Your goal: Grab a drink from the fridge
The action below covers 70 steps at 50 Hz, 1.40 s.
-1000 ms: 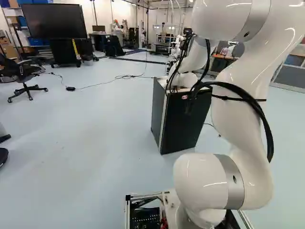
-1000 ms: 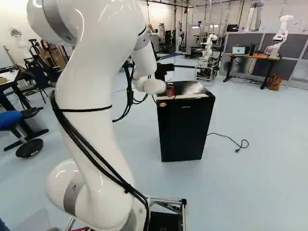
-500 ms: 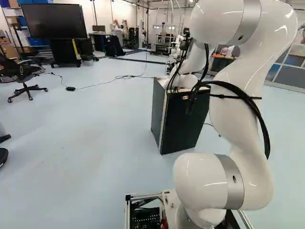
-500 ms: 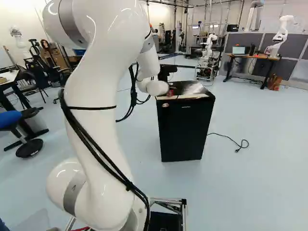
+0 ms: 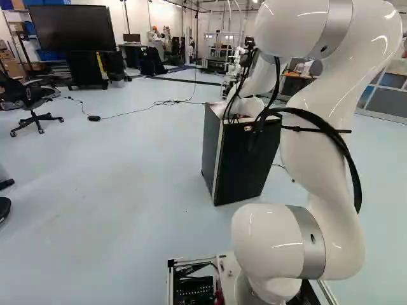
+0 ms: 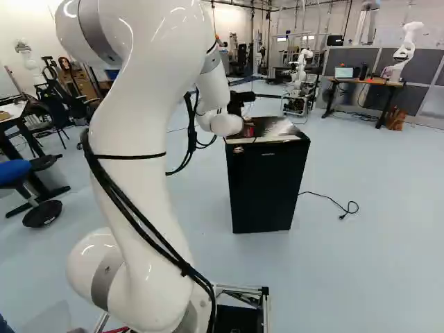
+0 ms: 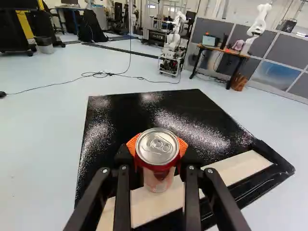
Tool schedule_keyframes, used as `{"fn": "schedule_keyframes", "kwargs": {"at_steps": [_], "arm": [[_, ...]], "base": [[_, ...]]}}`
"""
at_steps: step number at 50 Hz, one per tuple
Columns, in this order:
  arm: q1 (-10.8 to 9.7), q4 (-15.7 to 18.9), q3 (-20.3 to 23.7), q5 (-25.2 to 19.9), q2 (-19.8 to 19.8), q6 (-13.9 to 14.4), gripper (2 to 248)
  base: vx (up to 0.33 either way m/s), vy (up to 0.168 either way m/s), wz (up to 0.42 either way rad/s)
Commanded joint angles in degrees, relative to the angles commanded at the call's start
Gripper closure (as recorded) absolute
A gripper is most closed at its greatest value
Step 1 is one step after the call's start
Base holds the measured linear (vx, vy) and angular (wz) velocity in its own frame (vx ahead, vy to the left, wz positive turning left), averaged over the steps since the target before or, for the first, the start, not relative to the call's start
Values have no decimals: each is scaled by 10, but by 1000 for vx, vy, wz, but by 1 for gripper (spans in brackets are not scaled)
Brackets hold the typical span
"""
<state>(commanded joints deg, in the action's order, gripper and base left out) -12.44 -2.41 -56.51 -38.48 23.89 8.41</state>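
Observation:
The black fridge stands ahead of the base, its door closed. A red can with a silver top shows at the fridge's upper left in the right base view, beside the white wrist. Both base views have my gripper hidden behind the arm. In the wrist view the gripper is shut on the can, an orange pad against either side. The can is upright over the fridge top's pale front strip; whether its bottom touches the top cannot be told.
A cable lies on the floor right of the fridge. Farther back are another robot, a desk with another robot arm, and a large screen. Office chairs stand at the left.
My arm has reached farther toward the fridge, then drawn back slightly. The can, partly hidden by the wrist half a second ago, shows more clearly in the right base view. The base has not moved.

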Motion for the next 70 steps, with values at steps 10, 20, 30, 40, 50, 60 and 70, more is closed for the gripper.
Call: {"fn": "schedule_keyframes", "kwargs": {"at_steps": [10,20,30,40,50,60,70], "arm": [[0,0,0,0,-11,0,152],[0,0,0,0,-22,0,152],[0,0,-1,0,-33,0,152],[0,0,-1,0,-37,0,152],[1,0,3,-1,-40,-1,152],[4,1,15,-3,-48,-3,152],[8,2,31,-7,-60,-5,152]], "base": [[0,0,0],[0,0,0],[0,0,0],[0,0,0],[0,0,0],[0,0,0],[0,0,0]]}}
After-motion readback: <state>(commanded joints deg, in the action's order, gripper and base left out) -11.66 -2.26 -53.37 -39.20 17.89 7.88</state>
